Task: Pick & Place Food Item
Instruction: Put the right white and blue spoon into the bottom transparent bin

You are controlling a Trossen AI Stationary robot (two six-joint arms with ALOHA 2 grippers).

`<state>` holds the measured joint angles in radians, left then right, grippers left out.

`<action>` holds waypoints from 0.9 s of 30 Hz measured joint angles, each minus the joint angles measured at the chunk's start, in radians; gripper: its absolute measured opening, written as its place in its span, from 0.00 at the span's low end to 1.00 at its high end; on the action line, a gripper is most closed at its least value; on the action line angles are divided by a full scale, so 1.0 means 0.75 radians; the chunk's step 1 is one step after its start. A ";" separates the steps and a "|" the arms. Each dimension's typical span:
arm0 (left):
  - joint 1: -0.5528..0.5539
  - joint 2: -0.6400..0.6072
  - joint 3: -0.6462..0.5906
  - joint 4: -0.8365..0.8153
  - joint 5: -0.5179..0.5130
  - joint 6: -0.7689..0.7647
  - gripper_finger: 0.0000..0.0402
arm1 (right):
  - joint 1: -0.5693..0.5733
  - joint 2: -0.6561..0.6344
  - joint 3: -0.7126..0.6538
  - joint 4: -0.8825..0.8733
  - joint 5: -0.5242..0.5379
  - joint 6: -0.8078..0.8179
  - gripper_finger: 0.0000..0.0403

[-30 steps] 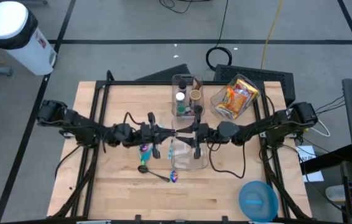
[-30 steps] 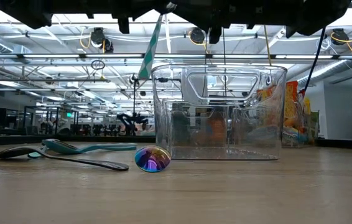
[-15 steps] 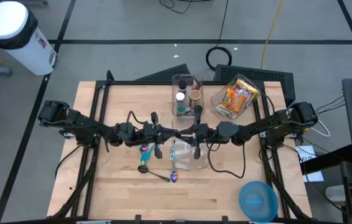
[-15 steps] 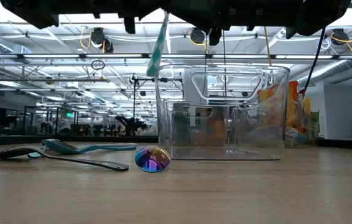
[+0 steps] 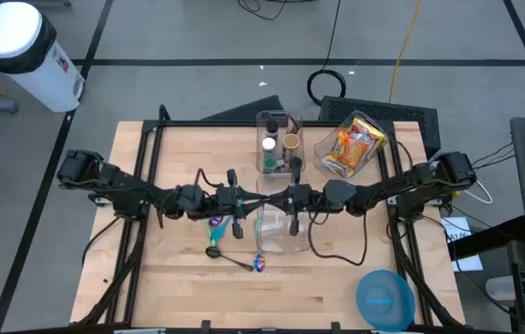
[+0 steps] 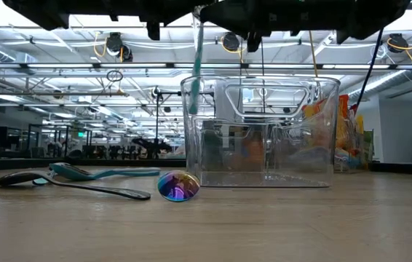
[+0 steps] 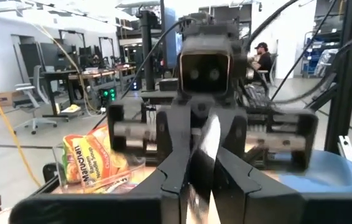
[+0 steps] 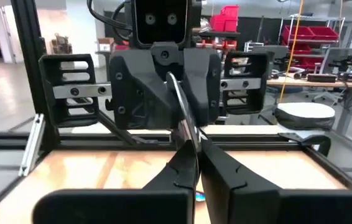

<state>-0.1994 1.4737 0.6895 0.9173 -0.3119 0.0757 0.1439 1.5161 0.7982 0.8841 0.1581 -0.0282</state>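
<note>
noodle packet [image 7: 92, 163]: "Maruchan" in dark lettering on orange-yellow wrap (lying inside the clear container [image 7: 58, 163], beyond the left gripper's fingers)
elsewhere: no other text is legible

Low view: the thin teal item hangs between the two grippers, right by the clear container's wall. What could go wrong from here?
1. The thin teal item hangs over the clear container's left wall, so on the way down it may catch the rim or land outside.
2. The right gripper pinches only its top end, so it could swing or slip.
3. The left gripper is nose to nose with the right, and they could bump.
</note>
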 joint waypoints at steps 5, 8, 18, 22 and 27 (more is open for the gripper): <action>-0.033 -0.047 -0.001 -0.060 -0.035 0.015 0.17 | 0.036 -0.150 0.002 -0.224 0.048 -0.014 0.00; -0.044 -0.086 -0.004 -0.114 -0.062 0.035 0.18 | 0.058 -0.183 0.000 -0.389 0.106 0.043 0.00; -0.063 -0.127 -0.004 -0.260 -0.258 0.031 0.18 | 0.071 0.018 -0.167 -0.181 0.216 0.410 0.00; -0.063 -0.127 -0.004 -0.292 -0.259 -0.005 0.18 | 0.058 0.059 -0.181 -0.108 0.231 0.443 0.00; -0.066 -0.127 -0.004 -0.307 -0.259 -0.006 0.18 | 0.058 0.065 -0.181 -0.095 0.240 0.460 0.01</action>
<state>-0.2493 1.3785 0.6865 0.6872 -0.5061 0.0715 0.1875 1.5651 0.6624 0.8126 0.3378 0.3165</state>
